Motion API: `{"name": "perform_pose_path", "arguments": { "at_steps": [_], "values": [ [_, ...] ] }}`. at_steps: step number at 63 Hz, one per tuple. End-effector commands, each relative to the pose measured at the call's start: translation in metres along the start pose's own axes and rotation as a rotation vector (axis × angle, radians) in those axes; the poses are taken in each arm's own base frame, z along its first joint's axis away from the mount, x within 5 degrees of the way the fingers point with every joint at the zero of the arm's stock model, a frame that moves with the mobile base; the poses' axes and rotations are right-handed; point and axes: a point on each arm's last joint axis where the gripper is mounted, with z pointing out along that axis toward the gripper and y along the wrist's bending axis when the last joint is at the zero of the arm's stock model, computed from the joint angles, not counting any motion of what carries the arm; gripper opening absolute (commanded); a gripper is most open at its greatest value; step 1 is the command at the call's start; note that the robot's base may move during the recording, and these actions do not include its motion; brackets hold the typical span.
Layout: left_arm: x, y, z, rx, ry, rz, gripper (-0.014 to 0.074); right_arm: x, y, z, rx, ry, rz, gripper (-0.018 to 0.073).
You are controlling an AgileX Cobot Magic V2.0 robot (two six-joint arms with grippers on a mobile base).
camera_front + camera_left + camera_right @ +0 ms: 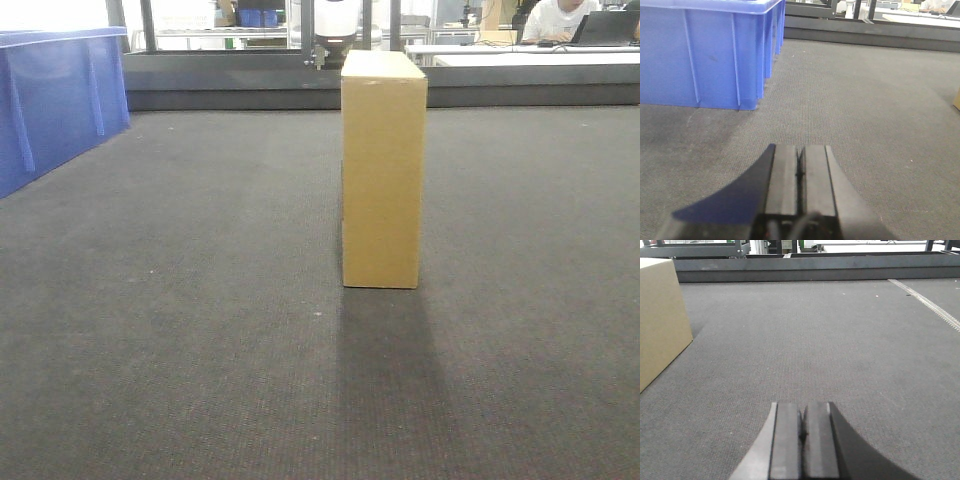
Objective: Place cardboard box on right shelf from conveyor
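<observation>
On the conveyor (200, 350), the box (383, 170) stood upright, well right of the bin (50, 100). Left pincer (800, 150) and right pincer (801, 407) were closed, empty; they should probably flank the box squarely before squeezing.

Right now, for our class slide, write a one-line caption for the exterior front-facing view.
Narrow cardboard box standing upright on the dark conveyor, with a blue bin at the left edge.
</observation>
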Motion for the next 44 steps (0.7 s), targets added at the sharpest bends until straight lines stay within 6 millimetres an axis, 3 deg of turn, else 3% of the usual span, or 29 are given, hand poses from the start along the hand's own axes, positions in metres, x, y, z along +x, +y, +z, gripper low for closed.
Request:
{"name": "perform_pose_path", "arguments": {
  "at_steps": [1,44],
  "values": [
    [-0.0100,0.0000,-0.0015,0.000,-0.106,-0.010,-0.0119,-0.0099,0.0003,-0.0017,-0.003,-0.106,-0.001,0.0056],
    [-0.0100,0.0000,-0.0015,0.000,-0.106,-0.010,-0.0119,-0.0101,0.0003,-0.0017,-0.003,-0.108,-0.001,0.0056]
  ]
}}
